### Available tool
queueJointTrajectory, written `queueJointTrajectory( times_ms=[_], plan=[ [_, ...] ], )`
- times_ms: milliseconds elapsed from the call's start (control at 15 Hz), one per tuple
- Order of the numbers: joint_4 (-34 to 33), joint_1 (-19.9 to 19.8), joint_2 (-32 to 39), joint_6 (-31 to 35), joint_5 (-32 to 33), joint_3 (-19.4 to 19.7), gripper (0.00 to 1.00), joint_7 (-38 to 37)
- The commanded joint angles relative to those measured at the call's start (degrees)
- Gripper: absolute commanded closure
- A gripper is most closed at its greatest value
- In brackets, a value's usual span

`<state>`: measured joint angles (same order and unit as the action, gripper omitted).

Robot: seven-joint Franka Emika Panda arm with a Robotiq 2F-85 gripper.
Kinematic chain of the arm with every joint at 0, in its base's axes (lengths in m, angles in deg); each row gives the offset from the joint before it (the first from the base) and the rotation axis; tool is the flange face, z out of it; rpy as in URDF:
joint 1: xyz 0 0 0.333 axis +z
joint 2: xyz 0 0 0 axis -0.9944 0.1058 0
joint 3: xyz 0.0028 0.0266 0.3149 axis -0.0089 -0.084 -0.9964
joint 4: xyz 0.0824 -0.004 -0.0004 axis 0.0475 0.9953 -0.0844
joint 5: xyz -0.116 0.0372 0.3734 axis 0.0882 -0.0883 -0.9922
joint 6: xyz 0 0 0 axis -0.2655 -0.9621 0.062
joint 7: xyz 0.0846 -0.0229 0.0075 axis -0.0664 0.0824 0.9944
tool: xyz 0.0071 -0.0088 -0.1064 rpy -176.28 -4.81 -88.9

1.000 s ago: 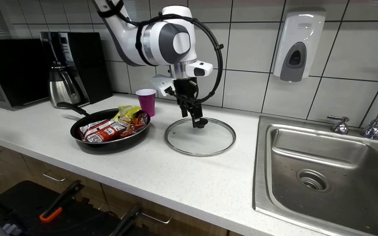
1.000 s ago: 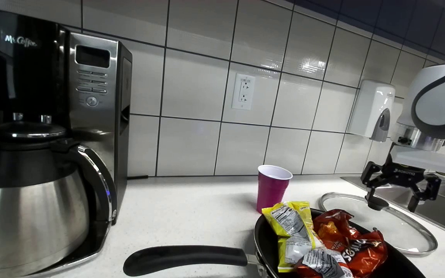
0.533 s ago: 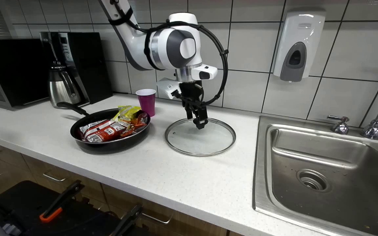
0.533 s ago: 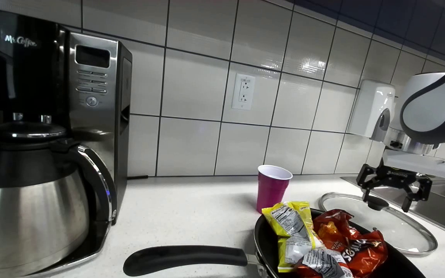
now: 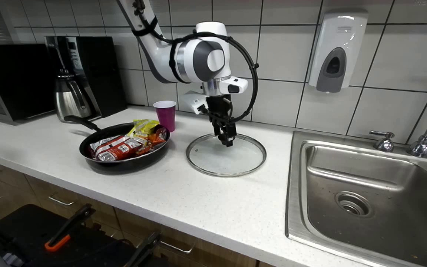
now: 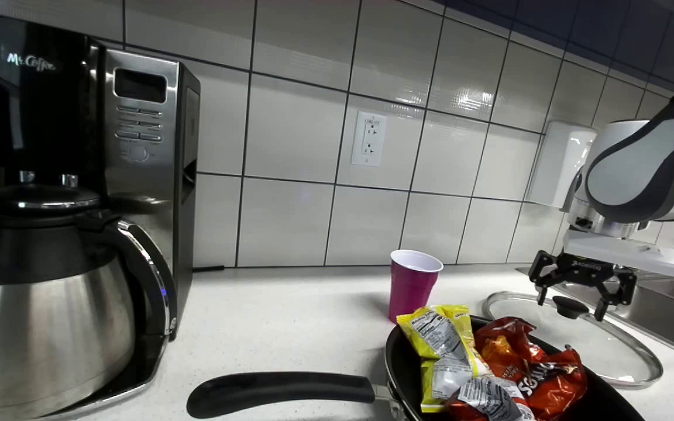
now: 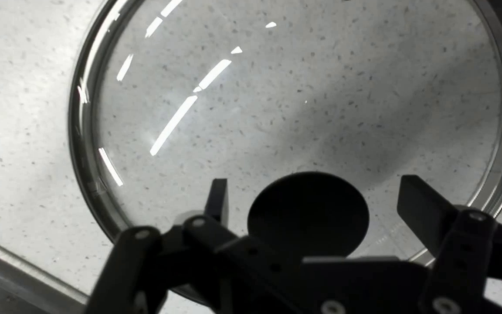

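Observation:
A round glass lid (image 5: pixel 228 163) with a metal rim lies flat on the white counter; it also shows in the wrist view (image 7: pixel 299 109). Its black round knob (image 7: pixel 307 200) stands up from the middle. My gripper (image 7: pixel 314 187) is open over the lid, with one finger on each side of the knob and a gap on both sides. In an exterior view the gripper (image 6: pixel 571 309) has its fingertips at about the knob's height in the picture. In an exterior view the gripper (image 5: pixel 223 139) hides the knob. Nothing is held.
A black pan (image 5: pixel 124 167) holding red and yellow snack bags (image 5: pixel 143 128) stands beside the lid. A magenta cup (image 5: pixel 166 118) is behind it. A steel sink (image 5: pixel 295 185), a soap dispenser (image 5: pixel 339 48), a coffee maker (image 6: pixel 144 134) and a tiled wall are around.
My gripper has moved down toward the lid and sideways, rightward in an exterior view, so that the knob now lies between the open fingers. The lid, pan and cup have not moved.

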<state>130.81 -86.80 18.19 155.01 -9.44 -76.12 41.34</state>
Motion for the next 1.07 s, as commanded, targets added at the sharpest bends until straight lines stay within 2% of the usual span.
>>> queueJointTrajectory(
  times_ms=[0,67,133,400,467,1000],
  plan=[
    [-2.99,1.08,1.61,-1.90,-1.80,0.99,0.00,1.08],
    [-3.11,1.14,1.71,-1.78,-1.94,1.02,0.25,1.04],
    [-3.05,1.20,1.64,-1.64,-2.04,1.03,0.28,1.14],
    [-2.06,1.57,0.71,-1.17,-1.74,1.63,0.58,1.09],
    [-1.79,1.70,0.41,-1.16,-1.68,1.76,0.61,1.06],
    [1.95,2.86,-4.15,-0.76,-0.71,2.60,0.61,1.10]
  ],
)
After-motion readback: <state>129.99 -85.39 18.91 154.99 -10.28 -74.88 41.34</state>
